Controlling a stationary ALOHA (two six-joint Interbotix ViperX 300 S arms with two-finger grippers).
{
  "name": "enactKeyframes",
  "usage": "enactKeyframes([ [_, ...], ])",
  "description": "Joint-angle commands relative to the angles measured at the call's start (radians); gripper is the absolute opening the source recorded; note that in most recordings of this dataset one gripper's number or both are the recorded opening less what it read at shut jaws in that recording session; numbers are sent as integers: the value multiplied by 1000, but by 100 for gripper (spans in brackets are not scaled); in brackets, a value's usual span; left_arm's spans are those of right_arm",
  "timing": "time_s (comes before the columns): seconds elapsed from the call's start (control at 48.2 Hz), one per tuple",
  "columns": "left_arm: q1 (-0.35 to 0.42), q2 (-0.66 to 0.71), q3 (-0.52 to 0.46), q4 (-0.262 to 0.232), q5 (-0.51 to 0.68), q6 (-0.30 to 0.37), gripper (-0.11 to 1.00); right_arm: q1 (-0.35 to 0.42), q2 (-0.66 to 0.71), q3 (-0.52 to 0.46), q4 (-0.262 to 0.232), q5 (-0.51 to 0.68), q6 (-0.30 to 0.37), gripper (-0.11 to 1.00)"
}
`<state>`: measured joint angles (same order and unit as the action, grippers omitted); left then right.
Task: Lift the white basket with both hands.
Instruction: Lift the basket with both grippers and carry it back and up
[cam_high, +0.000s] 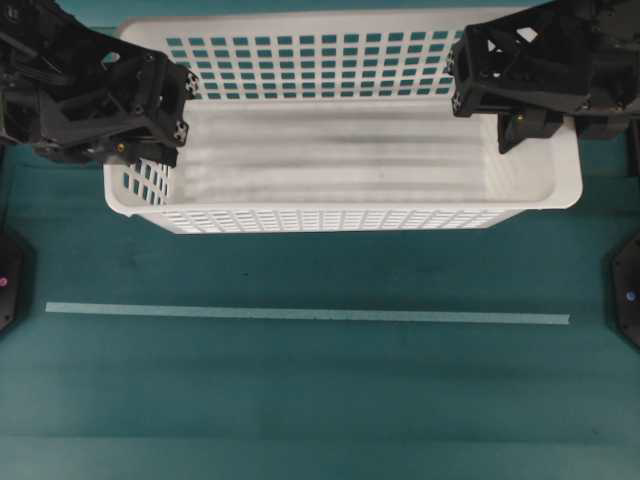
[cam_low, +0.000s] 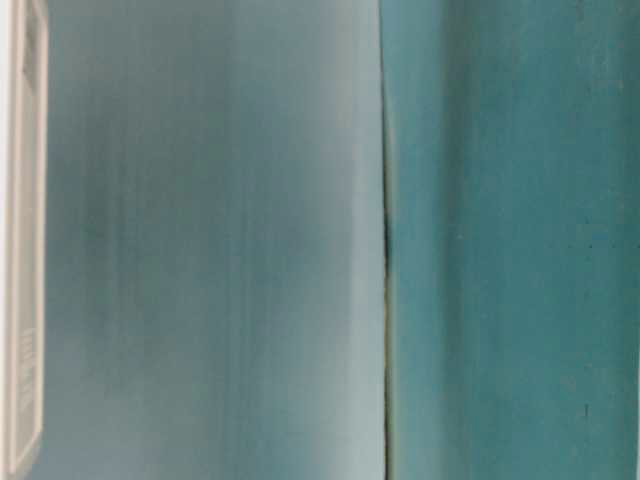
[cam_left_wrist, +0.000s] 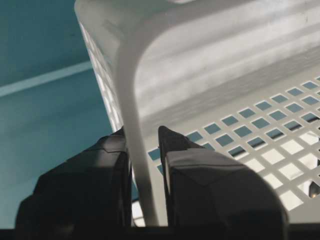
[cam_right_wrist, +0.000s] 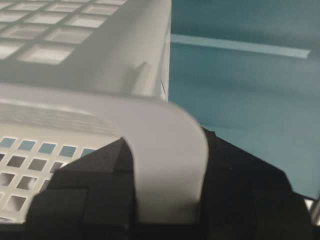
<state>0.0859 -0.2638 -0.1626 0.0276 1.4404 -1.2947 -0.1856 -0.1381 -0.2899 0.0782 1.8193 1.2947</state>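
Left gripper (cam_left_wrist: 145, 170): jaws clamped on the white basket (cam_high: 340, 150) rim.
Right gripper (cam_right_wrist: 167, 185): jaws clamped on the opposite rim.
Risk: basket is tilted or dropped if lifted unevenly.

The right gripper (cam_right_wrist: 167, 200) clamps the white basket (cam_right_wrist: 100, 65) by its rounded rim, one black jaw on each side, above the teal table (cam_right_wrist: 245, 100)

White basket (cam_high: 340, 160): smooth plastic, slotted walls. Fingers (cam_left_wrist: 200, 175): matt black. Table (cam_high: 300, 400): matt teal.
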Motion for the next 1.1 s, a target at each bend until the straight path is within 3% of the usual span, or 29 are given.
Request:
enactKeyframes([
  [0.0,-2,14,-66,-5,3,26,9,21,35,-55,-14,20,-28,20],
  [0.187,-3,38,-121,-2,35,29,9,26,52,-87,-20,52,-34,20],
  [0.374,0,58,-161,-2,87,87,9,26,51,-87,-34,58,-34,20],
  [0.498,0,71,-176,-2,103,89,9,26,48,-89,-34,57,-34,20],
  [1.08,-6,72,-181,-5,104,94,9,31,52,-112,-34,58,-29,20],
])
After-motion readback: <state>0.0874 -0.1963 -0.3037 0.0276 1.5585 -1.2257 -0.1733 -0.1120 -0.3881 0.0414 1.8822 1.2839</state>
